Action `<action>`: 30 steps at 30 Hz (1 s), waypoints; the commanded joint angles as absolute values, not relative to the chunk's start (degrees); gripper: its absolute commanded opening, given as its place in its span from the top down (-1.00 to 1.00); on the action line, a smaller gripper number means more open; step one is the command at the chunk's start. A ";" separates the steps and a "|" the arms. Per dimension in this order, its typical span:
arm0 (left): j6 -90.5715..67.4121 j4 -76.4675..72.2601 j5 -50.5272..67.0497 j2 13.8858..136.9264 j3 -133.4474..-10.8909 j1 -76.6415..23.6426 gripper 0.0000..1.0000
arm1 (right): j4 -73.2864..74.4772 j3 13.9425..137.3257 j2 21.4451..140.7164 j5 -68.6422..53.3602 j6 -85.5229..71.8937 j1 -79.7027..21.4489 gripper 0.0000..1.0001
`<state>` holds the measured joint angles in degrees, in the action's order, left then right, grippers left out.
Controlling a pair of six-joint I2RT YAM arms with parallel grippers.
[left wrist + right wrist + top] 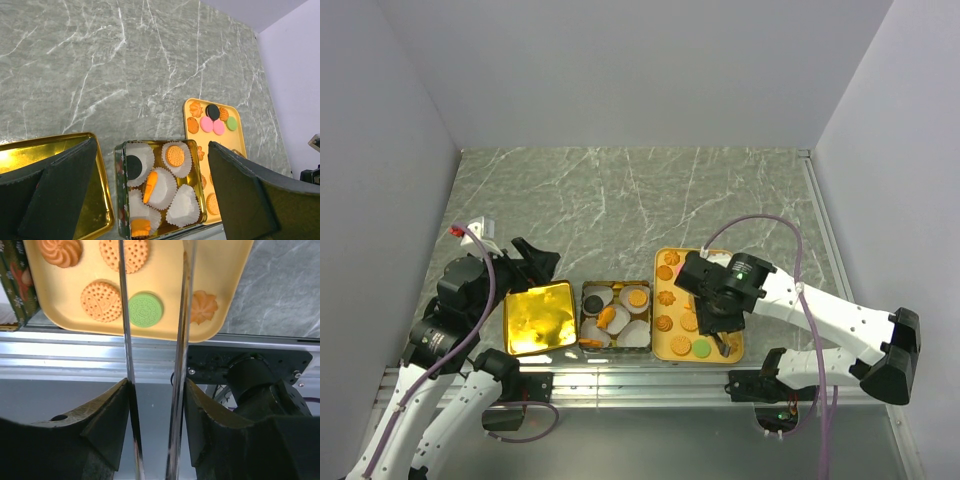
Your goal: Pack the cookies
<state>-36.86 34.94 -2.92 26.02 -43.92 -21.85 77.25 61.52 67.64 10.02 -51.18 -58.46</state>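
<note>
Right wrist: end effector (154,250) ajar over cookies (145,310)

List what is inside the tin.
The tin holds white paper cups, with a black cookie and three orange cookies in them. Anything under the cups is covered.

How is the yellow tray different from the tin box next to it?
The yellow tray is flat and shallow; the tin has taller, dark patterned walls and a gold inside. On the tray the cookies lie bare; in the tin they sit in white paper cups, some of them empty. In the top view the tray is longer than the tin. Both are rounded rectangles, side by side, holding cookies.
</note>
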 commanded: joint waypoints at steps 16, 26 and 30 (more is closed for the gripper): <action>-36.91 33.75 -3.87 25.31 -44.03 -22.06 -0.99 | 82.27 76.11 72.07 14.06 -50.01 -58.18 0.10; -37.00 33.75 -3.96 25.14 -43.95 -21.97 -0.99 | 82.71 75.51 72.51 12.40 -50.53 -58.10 -0.02; -37.00 33.66 -4.04 24.96 -43.95 -22.06 -0.99 | 79.90 71.55 70.67 8.19 -51.85 -58.18 -0.11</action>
